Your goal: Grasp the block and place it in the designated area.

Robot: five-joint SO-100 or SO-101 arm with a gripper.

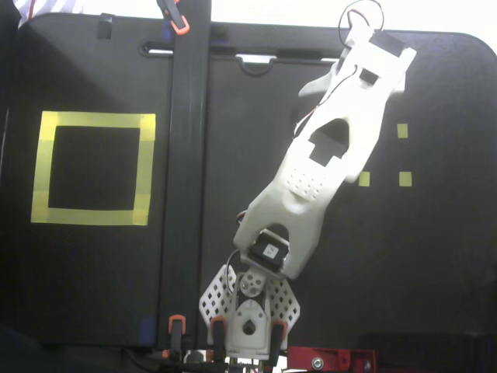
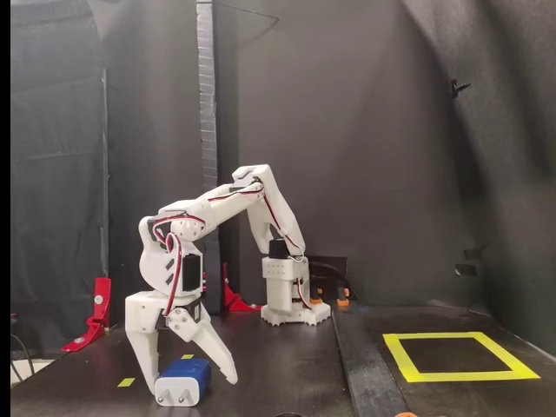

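A black table (image 2: 287, 356) shows in both fixed views, and the white arm (image 2: 221, 195) reaches out from its base (image 2: 287, 300) toward the near left in the side-on fixed view. The designated area (image 2: 456, 356), a square of yellow tape, lies on the right of the table there, well apart from the arm; seen from above it sits at the left (image 1: 93, 167). The gripper (image 2: 187, 378) hangs low with its two fingers spread wide, straddling the block (image 2: 183, 380), which rests on the table at the near left. Whether either finger touches the block cannot be told. Small yellow squares (image 1: 404, 179) mark the table nearby.
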